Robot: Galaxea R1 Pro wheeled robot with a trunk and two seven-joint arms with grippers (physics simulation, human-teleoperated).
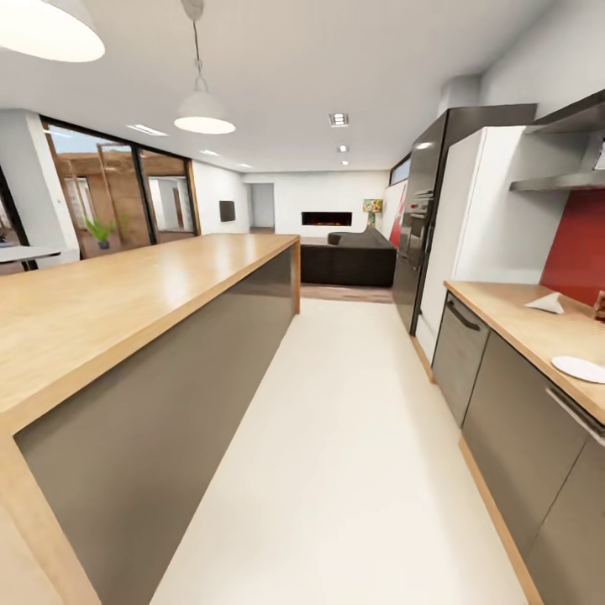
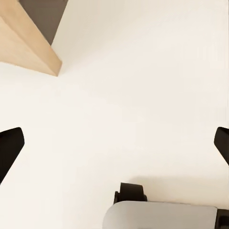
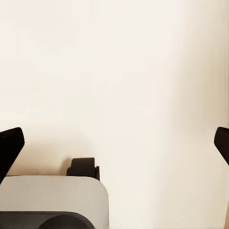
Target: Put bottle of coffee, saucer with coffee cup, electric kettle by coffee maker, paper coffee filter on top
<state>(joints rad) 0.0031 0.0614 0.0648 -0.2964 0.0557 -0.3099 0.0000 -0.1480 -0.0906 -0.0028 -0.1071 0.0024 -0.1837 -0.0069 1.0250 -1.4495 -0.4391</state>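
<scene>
Pale kitchen floor (image 1: 336,470) runs up the middle of the head view, between a long wooden island (image 1: 126,294) at left and the counter (image 1: 504,315) at right. On that counter, at right centre of the frame, lie one paper coffee filter (image 1: 548,303) and, lower right, one saucer (image 1: 580,368); something dark at the right edge is too cut off to name. Two pendant lamps hang at upper left. Left tool (image 2: 114,143) and right tool (image 3: 114,143) each gape wide, empty, above the floor. I judge the robot is travelling, nothing grasped; next it must turn to the right-hand counter.
</scene>
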